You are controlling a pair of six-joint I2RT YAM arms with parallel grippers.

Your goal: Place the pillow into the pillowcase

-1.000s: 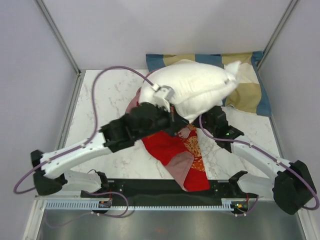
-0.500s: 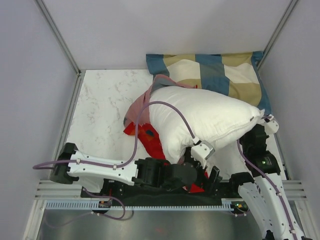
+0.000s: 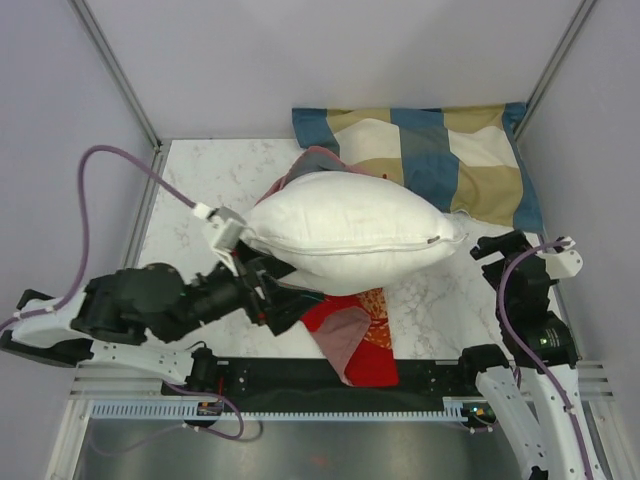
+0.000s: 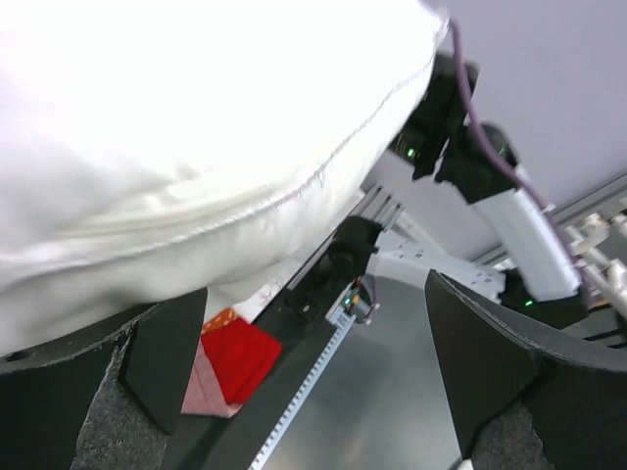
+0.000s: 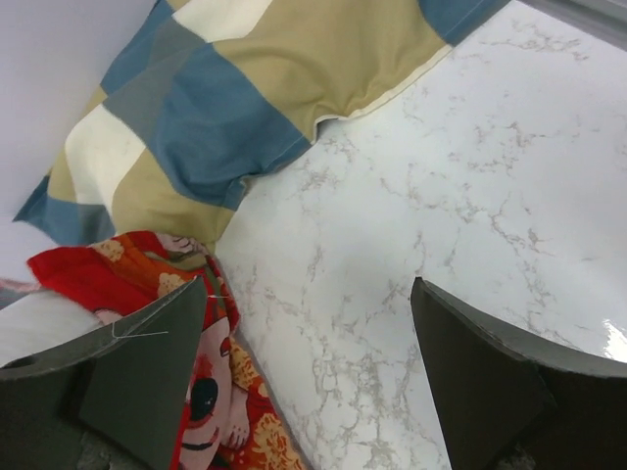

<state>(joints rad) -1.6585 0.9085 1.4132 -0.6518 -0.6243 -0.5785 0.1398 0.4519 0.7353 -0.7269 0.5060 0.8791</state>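
Observation:
The plump white pillow [image 3: 350, 232] lies across the middle of the table on top of the red printed pillowcase [image 3: 362, 325], whose pink side [image 3: 312, 160] pokes out behind it. My left gripper [image 3: 285, 296] is open at the pillow's near left edge, its jaws empty. In the left wrist view the pillow [image 4: 186, 147] bulges over the open gripper [image 4: 313, 382], with a red corner of the pillowcase [image 4: 235, 354] below. My right gripper [image 3: 503, 247] is open just right of the pillow's corner. It [image 5: 309, 382] hangs over bare marble, the pillowcase [image 5: 211, 411] by its left finger.
A blue, tan and cream checked cloth [image 3: 440, 155] lies against the back right wall, also in the right wrist view [image 5: 245, 88]. Marble tabletop [image 3: 200, 190] shows at the left. Walls close in on three sides. The arm bases and a black rail [image 3: 300, 375] line the near edge.
Both grippers opened and let the pillow go. It dropped flat over the pillowcase. The left arm swung back to the left, the right arm drew off to the right.

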